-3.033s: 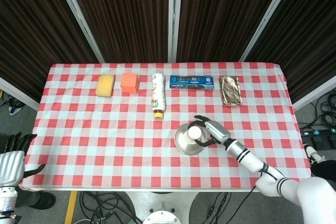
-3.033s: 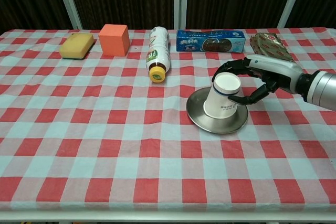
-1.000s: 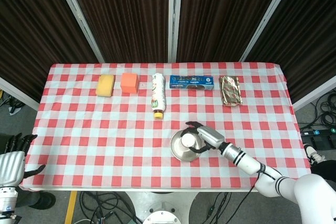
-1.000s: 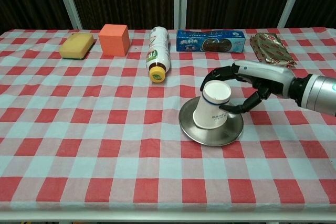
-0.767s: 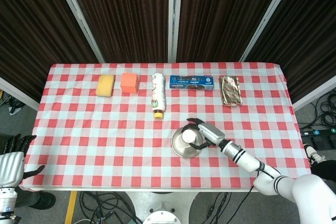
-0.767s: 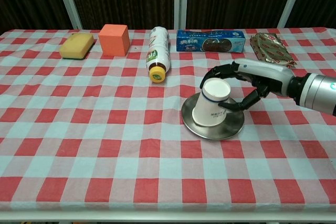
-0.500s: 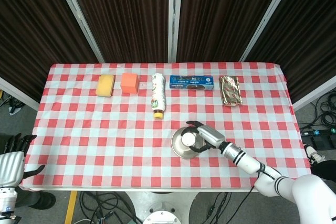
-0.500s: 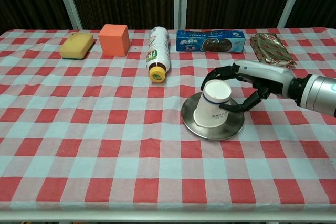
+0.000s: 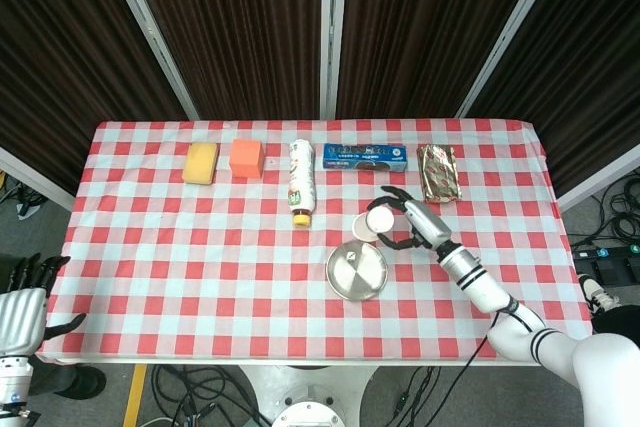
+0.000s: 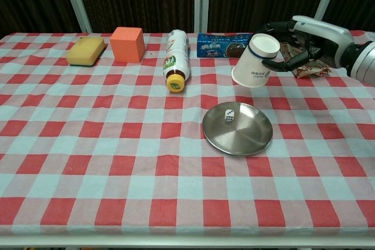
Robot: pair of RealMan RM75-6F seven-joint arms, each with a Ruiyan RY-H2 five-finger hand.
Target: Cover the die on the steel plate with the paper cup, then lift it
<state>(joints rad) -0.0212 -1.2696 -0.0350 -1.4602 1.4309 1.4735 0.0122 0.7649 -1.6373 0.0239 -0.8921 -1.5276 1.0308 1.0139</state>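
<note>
A round steel plate (image 10: 246, 137) (image 9: 360, 282) lies on the checked cloth right of centre. A small white die (image 10: 229, 116) (image 9: 350, 261) sits uncovered on its far left part. My right hand (image 10: 302, 42) (image 9: 414, 224) grips a white paper cup (image 10: 256, 61) (image 9: 378, 223) upside down and tilted, raised in the air above and behind the plate's right side. My left hand (image 9: 22, 299) hangs off the table's left edge, fingers spread, holding nothing.
Along the back stand a yellow sponge (image 10: 85, 50), an orange block (image 10: 128, 44), a lying bottle (image 10: 176, 60), a blue biscuit box (image 10: 225, 45) and a foil packet (image 9: 438, 173).
The cup stood tilted over the die on the plate while the plate slid a little. Now my right hand has lifted the cup up and back, baring the die.
</note>
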